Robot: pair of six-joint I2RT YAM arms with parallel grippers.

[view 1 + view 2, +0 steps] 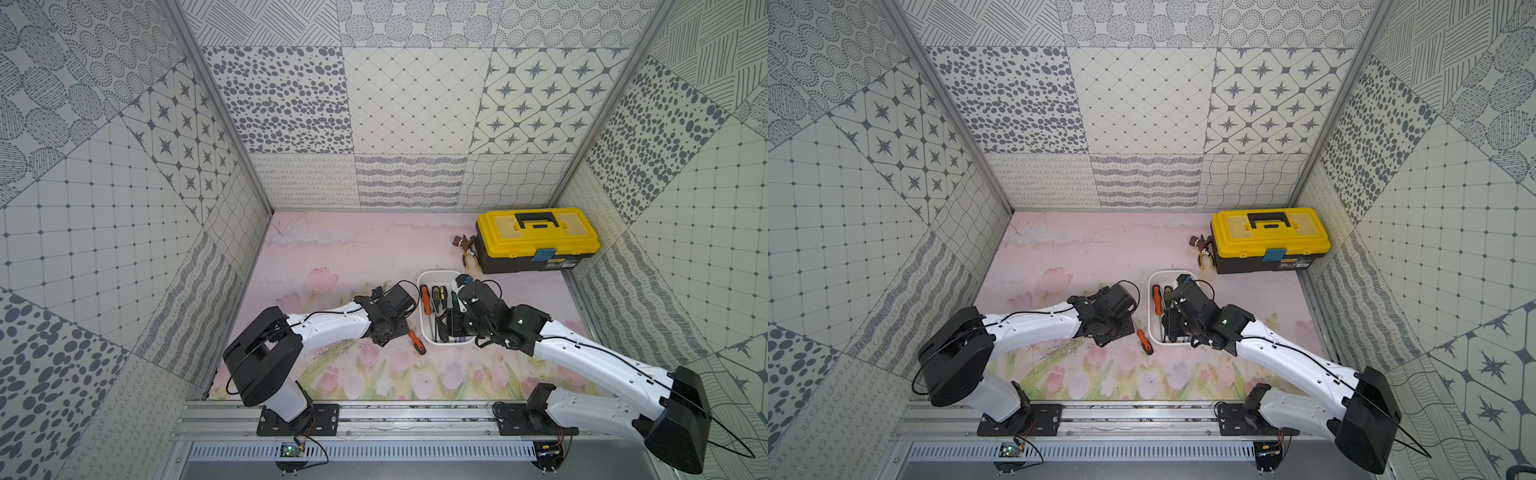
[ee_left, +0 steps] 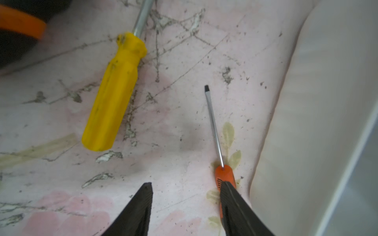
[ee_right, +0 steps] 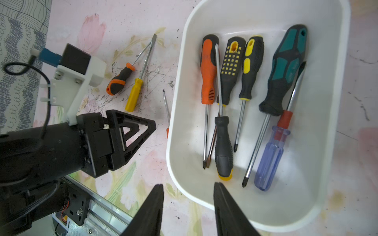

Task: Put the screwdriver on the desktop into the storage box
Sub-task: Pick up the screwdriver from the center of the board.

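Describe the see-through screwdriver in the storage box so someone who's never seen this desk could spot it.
Find the white storage box on the pink desktop, nearer the robot than the yellow-lidded toolbox. Among the screwdrivers inside, look beside the big teal-and-black one. The see-through screwdriver alone has a clear bluish handle with a red collar.

Yellow-lidded black toolbox [image 1: 536, 239] — pliers [image 1: 471, 259] just beside it.
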